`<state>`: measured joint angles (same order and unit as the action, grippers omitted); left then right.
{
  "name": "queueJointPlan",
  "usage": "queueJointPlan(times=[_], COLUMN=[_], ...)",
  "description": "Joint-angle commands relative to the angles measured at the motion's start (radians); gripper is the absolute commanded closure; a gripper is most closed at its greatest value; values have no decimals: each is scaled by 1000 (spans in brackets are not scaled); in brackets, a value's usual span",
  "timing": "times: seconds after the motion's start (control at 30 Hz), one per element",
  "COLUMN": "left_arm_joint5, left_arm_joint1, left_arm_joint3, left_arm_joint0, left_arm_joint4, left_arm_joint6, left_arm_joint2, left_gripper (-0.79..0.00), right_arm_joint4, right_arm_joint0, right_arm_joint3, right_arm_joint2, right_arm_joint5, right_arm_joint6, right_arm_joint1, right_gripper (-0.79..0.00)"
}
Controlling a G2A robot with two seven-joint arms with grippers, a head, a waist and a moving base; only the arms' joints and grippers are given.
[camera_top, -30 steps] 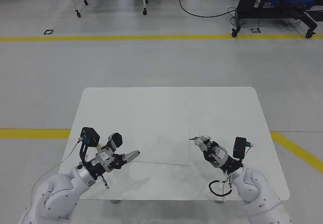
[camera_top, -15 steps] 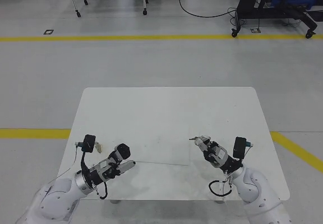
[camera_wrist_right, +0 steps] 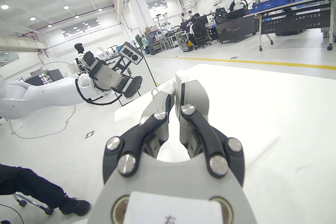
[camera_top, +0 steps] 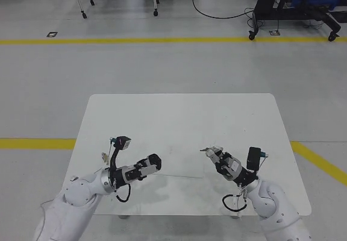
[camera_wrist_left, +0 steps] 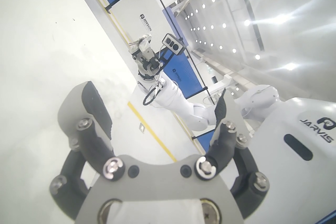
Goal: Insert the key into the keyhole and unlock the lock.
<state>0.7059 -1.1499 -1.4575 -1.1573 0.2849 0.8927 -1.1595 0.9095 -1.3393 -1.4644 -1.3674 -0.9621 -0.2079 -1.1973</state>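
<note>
At the near right of the table (camera_top: 179,114), your right gripper (camera_top: 213,152) is held well above the white top. Its jaws are pressed together on a small metal piece that pokes out past the tips toward the table's middle. I take that piece to be the key (camera_top: 205,149), though it is too small to tell bow from blade or to say how squarely it sits in the pinch. Across from it, over the near left part of the table, your left gripper (camera_wrist_left: 157,96) is turned toward the right arm, with its jaws wide apart and nothing between them. Expect the key to be light, stiff and thin, with smooth metal faces that can slip or swivel in a pinch as soon as the tip meets resistance. The place to hold it is the broad flat bow, laid flat between the pads, with the whole blade left free and pointing straight out. If only an edge is caught, the key will likely pivot when you push or twist. Treat the turn as a gentle one, since a thin blade forced off-axis can bind. The lock should be the heavier and harder part. Your free left jaws look best placed to steady it by its body, not the shackle, with the keyhole facing the blade.
</note>
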Motion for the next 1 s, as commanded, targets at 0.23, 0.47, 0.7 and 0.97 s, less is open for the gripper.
queueJointPlan(times=[0.23,0.47,0.7,0.97], left_arm_joint5=[42,57,67,70], left_arm_joint1=[-23,-25,-28,-30], left_arm_joint3=[-46,-44,-43,-39], left_arm_joint0=[11,3,-5,-6], left_arm_joint4=[-314,-382,-411,-417], left_arm_joint6=[-210,-288,-361,-387], left_arm_joint2=[78,80,79,83], left_gripper=[-785,-690,-496,-449], right_arm_joint4=[-353,-553,-768,-940], right_arm_joint0=[137,183,214,244], right_arm_joint3=[105,133,151,185], right_arm_joint2=[156,205,256,262], right_arm_joint5=[-50,-50,-50,-50], right_arm_joint6=[231,383,571,758], right_arm_joint1=[0,12,30,54], right_gripper=[0,0,0,0])
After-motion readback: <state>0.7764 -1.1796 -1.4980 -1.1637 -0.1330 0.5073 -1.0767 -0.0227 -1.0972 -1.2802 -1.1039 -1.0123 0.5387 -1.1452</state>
